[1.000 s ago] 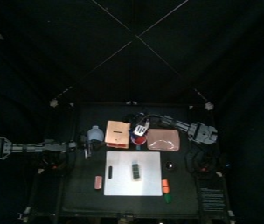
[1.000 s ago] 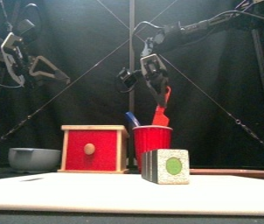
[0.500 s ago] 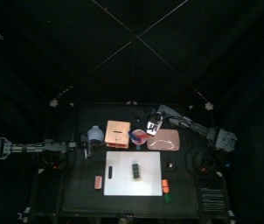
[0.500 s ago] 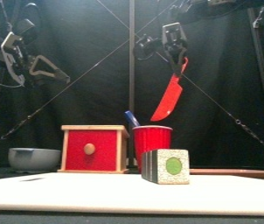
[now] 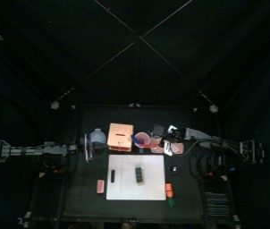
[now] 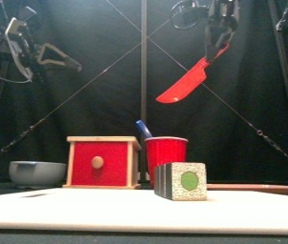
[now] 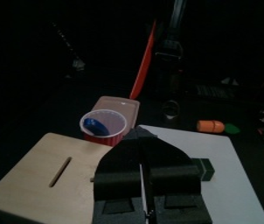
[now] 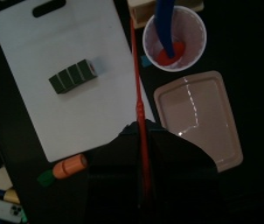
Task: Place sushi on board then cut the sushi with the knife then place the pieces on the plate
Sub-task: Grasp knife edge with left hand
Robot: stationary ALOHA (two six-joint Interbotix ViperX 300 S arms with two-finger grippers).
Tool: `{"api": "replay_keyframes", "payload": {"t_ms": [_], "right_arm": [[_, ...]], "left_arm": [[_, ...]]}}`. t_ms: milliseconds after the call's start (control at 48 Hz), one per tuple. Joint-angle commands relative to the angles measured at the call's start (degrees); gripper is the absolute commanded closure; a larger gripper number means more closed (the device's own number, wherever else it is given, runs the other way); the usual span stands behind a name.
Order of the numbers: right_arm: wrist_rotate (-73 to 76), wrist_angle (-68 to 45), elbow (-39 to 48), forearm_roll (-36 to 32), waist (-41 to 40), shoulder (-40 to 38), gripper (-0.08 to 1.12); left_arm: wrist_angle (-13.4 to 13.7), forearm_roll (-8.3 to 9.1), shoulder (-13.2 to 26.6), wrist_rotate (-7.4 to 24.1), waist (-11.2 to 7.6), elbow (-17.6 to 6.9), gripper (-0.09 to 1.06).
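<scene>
My right gripper is shut on the handle of the red toy knife, which hangs tilted high above the red cup. The blue knife stays in that cup. The dark green sushi roll lies on the white cutting board, seen end-on as sushi in the front view. The right wrist view shows the knife running over the board edge, between the sushi and the pink tray. My left gripper is shut at the table's left, holding nothing.
A wooden box with a red drawer front stands left of the cup, and a blue-grey bowl further left. A small orange toy lies left of the board, and an orange and green toy at its right.
My right gripper has drawn the red knife out of the cup and carried it up and to the right, tilting it. The left arm has risen a little.
</scene>
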Motion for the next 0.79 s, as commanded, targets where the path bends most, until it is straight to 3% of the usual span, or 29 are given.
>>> {"api": "replay_keyframes", "payload": {"t_ms": [21, 229, 396, 500, 625, 729, 792], "right_arm": [[0.8, -9.0, 6.2, -0.6, 2.6, -5.7, 0.7], [0.9, -29.9, 21.2, -0.5, 6.4, -11.7, 0.7], [0.7, -49.9, 31.8, -1.2, 8.1, -11.7, 0.7], [0.7, -59.3, 35.6, -2.3, 9.1, -10.2, 0.7], [0.7, -62.1, 36.6, -2.7, 9.9, -7.4, 0.7], [0.8, -62.7, 35.9, -2.7, 10.7, -4.9, 0.7], [0.8, -62.9, 35.4, -2.7, 11.3, -3.3, 0.7]], "left_arm": [[-0.8, 0.26, 0.1, 0.0, -1.58, -2.1, 0.98], [-0.8, 0.18, 0.7, -0.1, -5.19, -2.2, 0.88], [-0.3, 0.0, 3.3, -0.1, -8.35, -2.8, 0.6], [0.1, -0.09, 6.3, -0.1, -8.79, -3.3, 0.38], [1.1, -0.62, 10.3, 0.0, -8.88, -4.8, 0.09], [3.1, -1.23, 12.8, 0.2, -8.7, -6.9, -0.05], [4.9, -1.23, 14.1, 0.3, -8.7, -8.2, -0.07]]}}
